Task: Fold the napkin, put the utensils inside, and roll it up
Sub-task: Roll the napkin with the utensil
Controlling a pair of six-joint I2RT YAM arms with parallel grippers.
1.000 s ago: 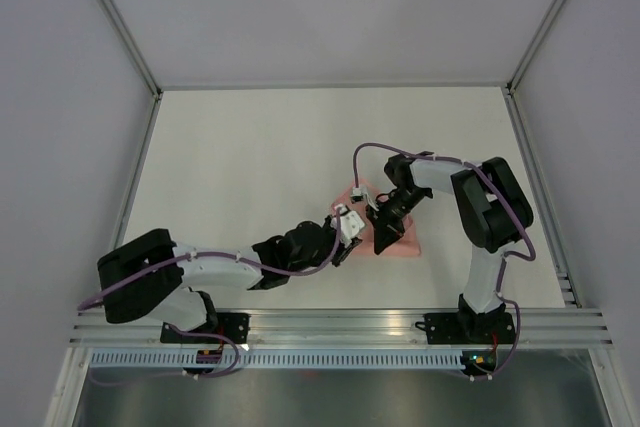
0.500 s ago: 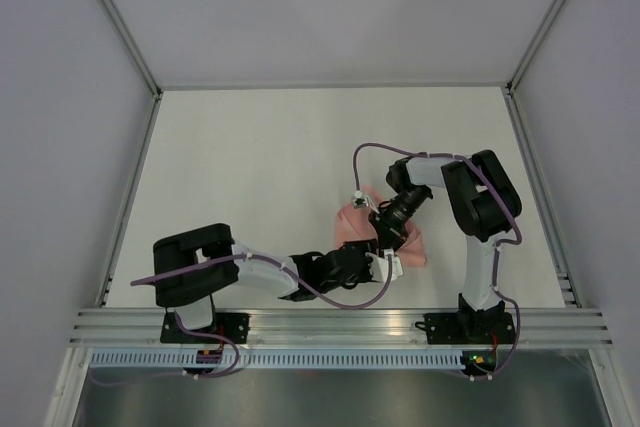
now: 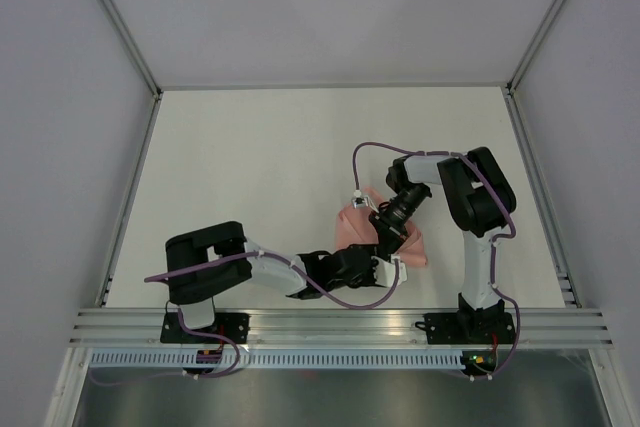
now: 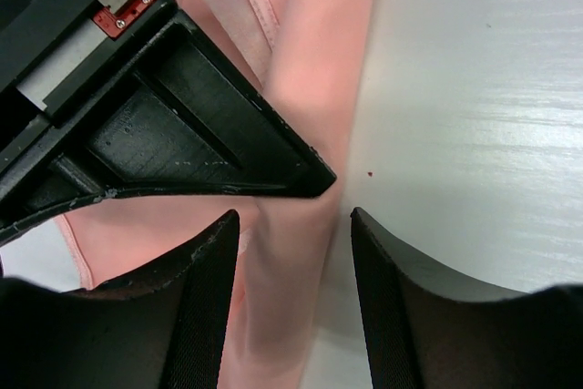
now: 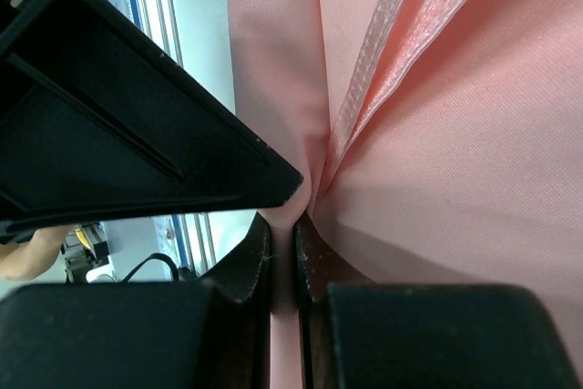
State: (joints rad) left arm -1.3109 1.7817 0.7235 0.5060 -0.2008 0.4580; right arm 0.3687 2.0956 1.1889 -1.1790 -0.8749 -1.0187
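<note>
White table [image 3: 250, 147], one pink napkin [image 3: 348, 225]

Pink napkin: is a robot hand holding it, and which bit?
Yes. The right gripper is pinching a bunched fold of the napkin between its fingertips. The left gripper is open and holds nothing.

You get nothing legible, no text, label, brand or number readable in any view, small red plate with two screws [image 4: 138, 8] in the left wrist view too blurred to show any marking.
</note>
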